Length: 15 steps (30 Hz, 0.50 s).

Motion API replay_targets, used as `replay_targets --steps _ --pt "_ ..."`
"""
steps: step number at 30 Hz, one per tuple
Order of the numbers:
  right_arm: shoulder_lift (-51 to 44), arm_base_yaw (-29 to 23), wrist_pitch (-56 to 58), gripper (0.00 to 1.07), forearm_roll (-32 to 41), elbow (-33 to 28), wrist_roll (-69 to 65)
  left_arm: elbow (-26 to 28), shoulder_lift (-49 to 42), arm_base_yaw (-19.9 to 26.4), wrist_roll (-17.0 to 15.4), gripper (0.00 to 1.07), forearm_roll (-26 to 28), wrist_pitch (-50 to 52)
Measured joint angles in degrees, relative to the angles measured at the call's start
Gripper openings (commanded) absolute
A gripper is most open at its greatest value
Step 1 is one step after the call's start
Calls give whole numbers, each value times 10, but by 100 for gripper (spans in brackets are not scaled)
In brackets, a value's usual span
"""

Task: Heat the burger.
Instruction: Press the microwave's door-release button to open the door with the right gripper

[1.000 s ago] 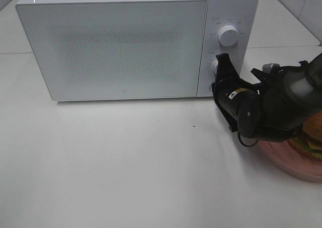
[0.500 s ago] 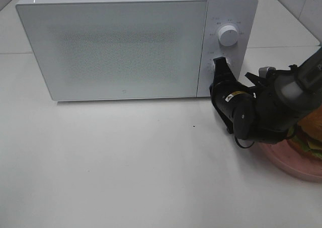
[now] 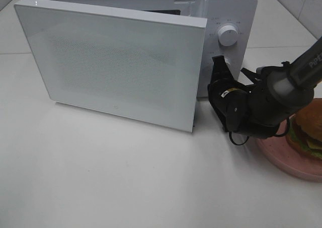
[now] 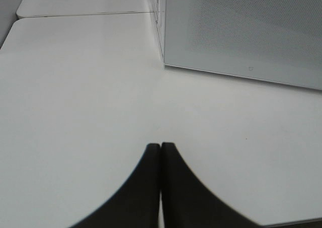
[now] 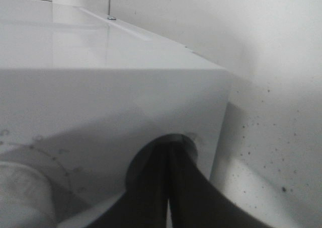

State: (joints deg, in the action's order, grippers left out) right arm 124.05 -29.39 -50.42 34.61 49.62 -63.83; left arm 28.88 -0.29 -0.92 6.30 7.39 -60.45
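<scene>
The burger (image 3: 308, 131), with a golden bun and green lettuce at its edge, sits on a pink plate (image 3: 287, 162) at the far right, partly cut off by the frame. The white microwave (image 3: 234, 9) stands at the back with its door (image 3: 115, 62) swung partly open. My right gripper (image 3: 218, 62) is shut, its tips against the lower round button of the control panel, just right of the door's free edge. In the right wrist view the shut right gripper (image 5: 168, 146) meets the button's round recess. My left gripper (image 4: 160, 147) is shut and empty above bare table.
An upper white knob (image 3: 228, 35) sits on the control panel above my right gripper. The open door's corner (image 3: 193, 127) juts out over the table close to my right arm (image 3: 261, 107). The white table (image 3: 110, 172) stretches in front; a tiled wall rises at the far right.
The microwave door, closed in the earlier frames, has swung open toward the front. My right gripper has shifted slightly left and down against the lower button.
</scene>
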Motion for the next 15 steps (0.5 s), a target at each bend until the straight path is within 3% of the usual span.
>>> replay_targets --steps 15 --pt "-32 6 13 0 -28 -25 2 0 0 0 0 0 0 0"
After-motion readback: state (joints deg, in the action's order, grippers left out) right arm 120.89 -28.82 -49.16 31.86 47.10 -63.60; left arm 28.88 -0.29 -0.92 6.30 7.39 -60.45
